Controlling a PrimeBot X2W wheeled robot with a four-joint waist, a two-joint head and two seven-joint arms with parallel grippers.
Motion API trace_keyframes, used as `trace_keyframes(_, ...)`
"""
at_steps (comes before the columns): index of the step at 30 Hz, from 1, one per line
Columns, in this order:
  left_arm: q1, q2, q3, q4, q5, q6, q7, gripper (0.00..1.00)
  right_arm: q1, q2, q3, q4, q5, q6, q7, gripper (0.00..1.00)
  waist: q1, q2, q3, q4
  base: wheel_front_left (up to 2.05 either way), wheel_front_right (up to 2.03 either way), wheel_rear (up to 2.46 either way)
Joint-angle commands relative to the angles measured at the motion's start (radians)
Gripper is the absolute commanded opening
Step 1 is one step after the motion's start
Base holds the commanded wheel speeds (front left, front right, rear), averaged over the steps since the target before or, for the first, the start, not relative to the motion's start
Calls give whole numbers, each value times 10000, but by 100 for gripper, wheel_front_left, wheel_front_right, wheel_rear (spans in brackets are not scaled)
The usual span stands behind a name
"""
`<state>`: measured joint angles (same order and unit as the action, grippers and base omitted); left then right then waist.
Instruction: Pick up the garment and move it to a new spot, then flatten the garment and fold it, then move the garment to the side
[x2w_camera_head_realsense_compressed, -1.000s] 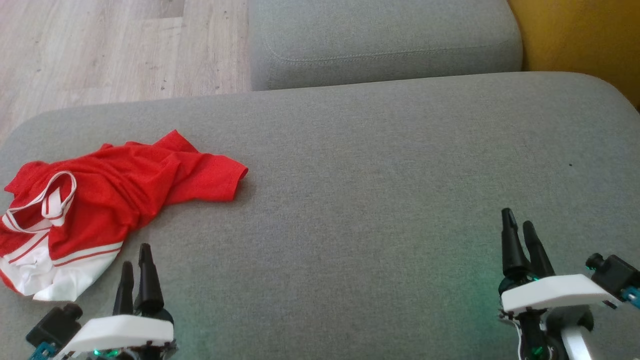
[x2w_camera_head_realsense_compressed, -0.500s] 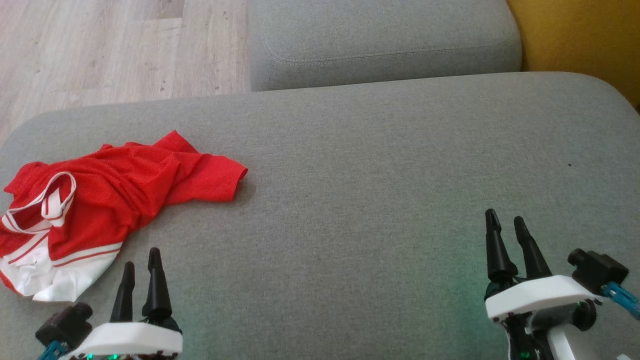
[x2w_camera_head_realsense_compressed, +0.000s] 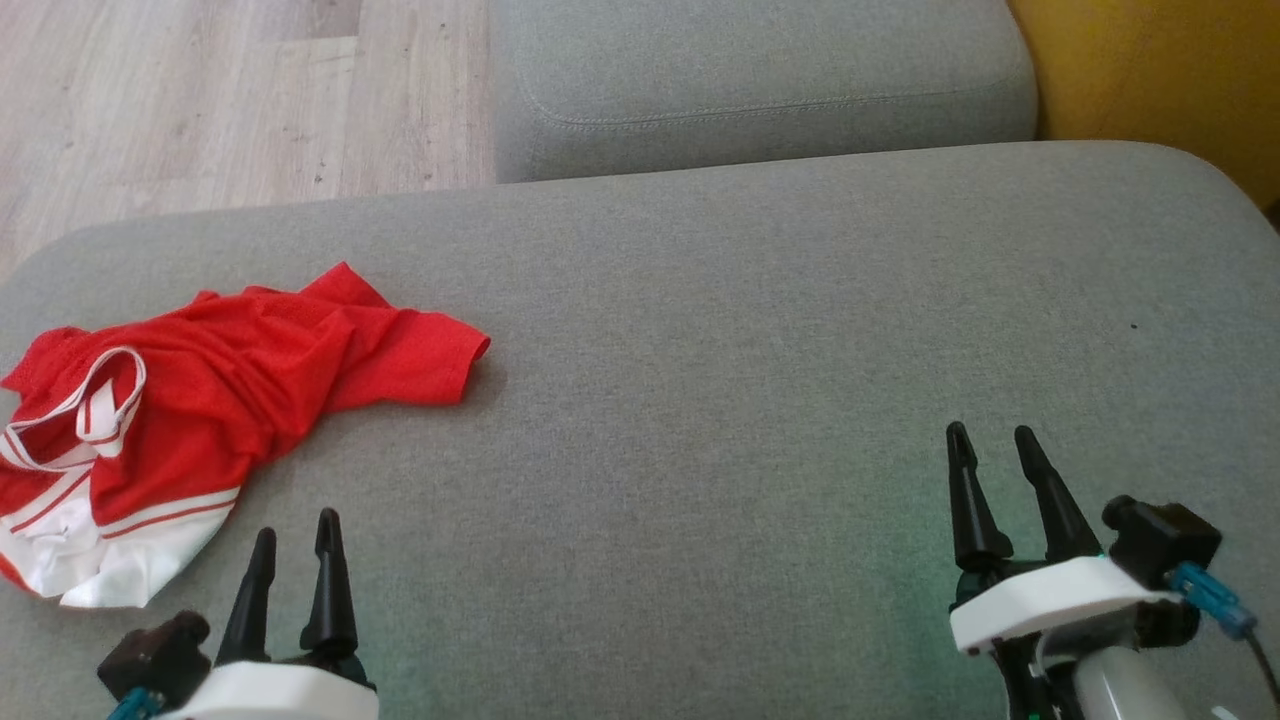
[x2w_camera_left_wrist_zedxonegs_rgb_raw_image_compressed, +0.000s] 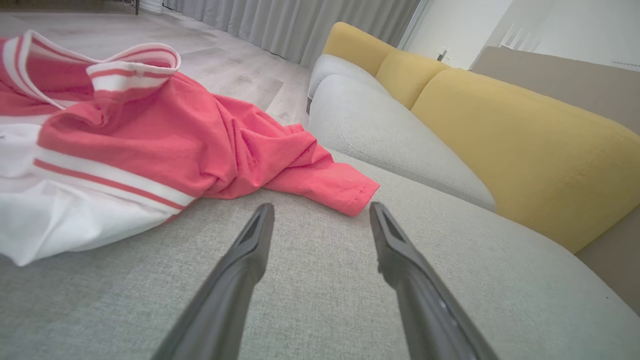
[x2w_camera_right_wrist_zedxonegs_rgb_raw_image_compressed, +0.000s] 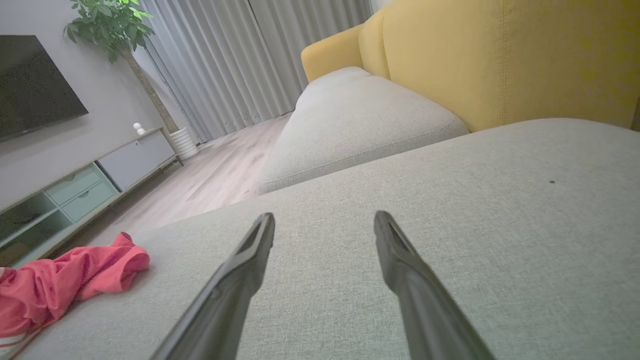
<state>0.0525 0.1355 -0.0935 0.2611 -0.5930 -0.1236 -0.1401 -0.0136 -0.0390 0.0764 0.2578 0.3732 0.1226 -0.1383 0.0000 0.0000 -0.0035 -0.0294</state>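
The garment (x2w_camera_head_realsense_compressed: 200, 400) is a crumpled red shirt with white trim, lying at the left end of the grey sofa cushion (x2w_camera_head_realsense_compressed: 750, 350). One red sleeve reaches right toward the cushion's middle. In the left wrist view the garment (x2w_camera_left_wrist_zedxonegs_rgb_raw_image_compressed: 165, 135) lies just beyond my fingertips, apart from them. My left gripper (x2w_camera_head_realsense_compressed: 296, 527) hovers at the lower left, open and empty, just right of the garment's white hem. My right gripper (x2w_camera_head_realsense_compressed: 988, 434) stands open and empty over bare cushion at the lower right. From the right wrist view the garment (x2w_camera_right_wrist_zedxonegs_rgb_raw_image_compressed: 65, 285) lies far off at the lower left.
A second grey cushion (x2w_camera_head_realsense_compressed: 760, 80) lies beyond the near one, with a yellow backrest (x2w_camera_head_realsense_compressed: 1150, 70) at the right. Wood floor (x2w_camera_head_realsense_compressed: 200, 100) lies past the cushion's far left edge. A TV stand (x2w_camera_right_wrist_zedxonegs_rgb_raw_image_compressed: 75, 185) and potted plant (x2w_camera_right_wrist_zedxonegs_rgb_raw_image_compressed: 110, 25) stand across the room.
Both grippers have turned so their fingers stand side by side in the head view, and the right gripper has shifted left. The garment has not moved; the camera shifted slightly.
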Motion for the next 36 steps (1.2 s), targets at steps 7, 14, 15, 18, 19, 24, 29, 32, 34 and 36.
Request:
trace_keyframes(7, -92, 279, 226, -165, 1028, -51, -317, 100, -476, -87, 214, -302, -1123, 61, -330, 100, 0, 0, 2, -46, 0, 0, 0)
trace_keyframes(14, -13, 354, 261, 4, 1821, -54, -523, 100, -465, -93, 203, -266, -1816, 65, -537, 100, 0, 0, -3, -77, 0, 0, 0)
trace_keyframes(15, -7, 361, 276, 24, 1933, -53, -552, 100, -466, -94, 211, -262, -1936, 66, -566, 100, 0, 0, -6, -82, 0, 0, 0)
trace_keyframes(18, 9, 367, 335, 63, 2251, -46, -640, 100, -465, -96, 212, -235, -2257, 68, -654, 100, 0, 0, -20, -98, 0, 0, 0)
trace_keyframes(19, 17, 371, 356, 72, 2359, -46, -669, 100, -460, -97, 216, -222, -2357, 69, -683, 100, 0, 0, -26, -105, 0, 0, 0)
trace_keyframes(24, 56, 403, 525, 182, 2829, -45, -816, 100, -414, -101, 184, -142, -2623, 72, -831, 100, 0, 0, -61, -160, 0, 0, 0)
trace_keyframes(29, 48, 417, 706, 364, 3253, -49, -963, 100, -395, -105, 101, 5, -2884, 75, -979, 100, 0, 0, -63, -221, 0, 0, 0)
trace_keyframes(32, 13, 448, 768, 493, 3645, -54, -1080, 100, -397, -108, 60, 130, -3202, 78, -1097, 100, 0, 0, -65, -261, 0, 0, 0)
trace_keyframes(34, 13, 452, 800, 550, 3842, -56, -1139, 100, -412, -110, 61, 172, -3402, 79, -1156, 100, 0, 0, -68, -285, 0, 0, 0)
trace_keyframes(36, 21, 469, 837, 591, 4038, -58, -1198, 100, -418, -111, 46, 216, -3589, 80, -1215, 100, 0, 0, -72, -306, 0, 0, 0)
